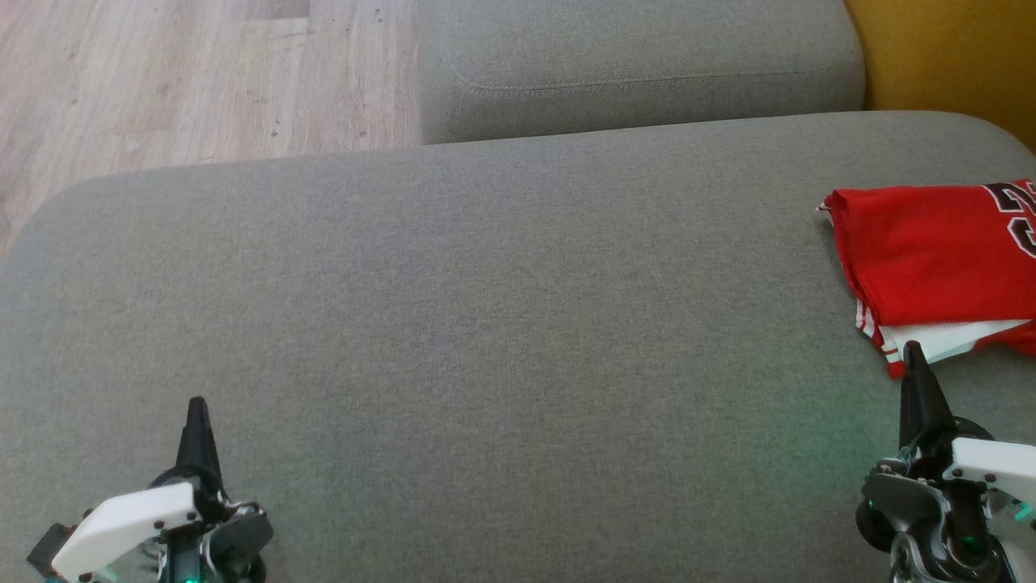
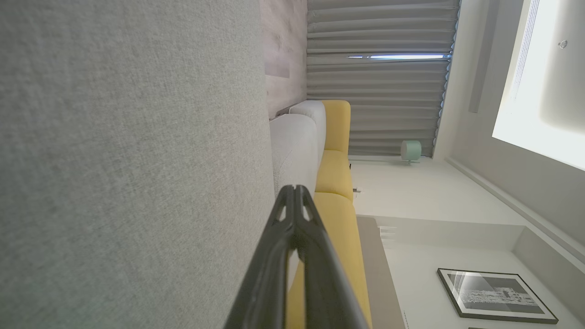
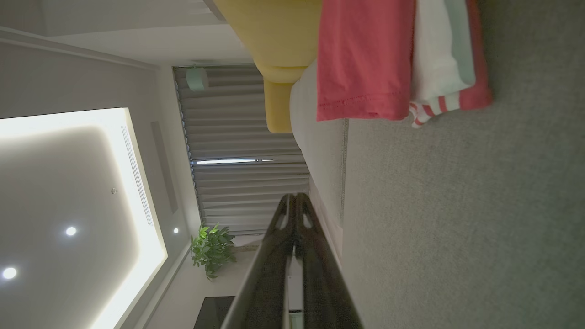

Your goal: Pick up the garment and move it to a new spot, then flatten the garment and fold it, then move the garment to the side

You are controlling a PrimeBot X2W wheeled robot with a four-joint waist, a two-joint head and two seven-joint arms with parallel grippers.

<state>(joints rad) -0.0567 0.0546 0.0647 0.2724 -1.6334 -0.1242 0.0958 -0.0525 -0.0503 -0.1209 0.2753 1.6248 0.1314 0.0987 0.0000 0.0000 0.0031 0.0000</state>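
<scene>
on the grey fabric sofa cushion (image 1: pixel 486 324) the folded red-and-white jersey (image 1: pixel 923 251) lies aside, so we should draw left gripper (image 1: pixel 197 403) and right gripper (image 1: pixel 913 350), both pressed together and empty, back without snagging it.

The sofa seat (image 1: pixel 486 324) is covered in grey woven cloth, matt and slightly rough. The jersey (image 1: pixel 923 251) is thin red cloth, smooth, with white striped trim at the hem. The floor (image 1: pixel 162 81) looks like pale wood with a matt grain. The backrest (image 1: pixel 939 48) is yellow matt cloth. The left gripper (image 1: pixel 197 405) and the right gripper (image 1: pixel 913 348) have fingers (image 2: pixel 320 274) of dark matt plastic and white shells with mild gloss.
</scene>
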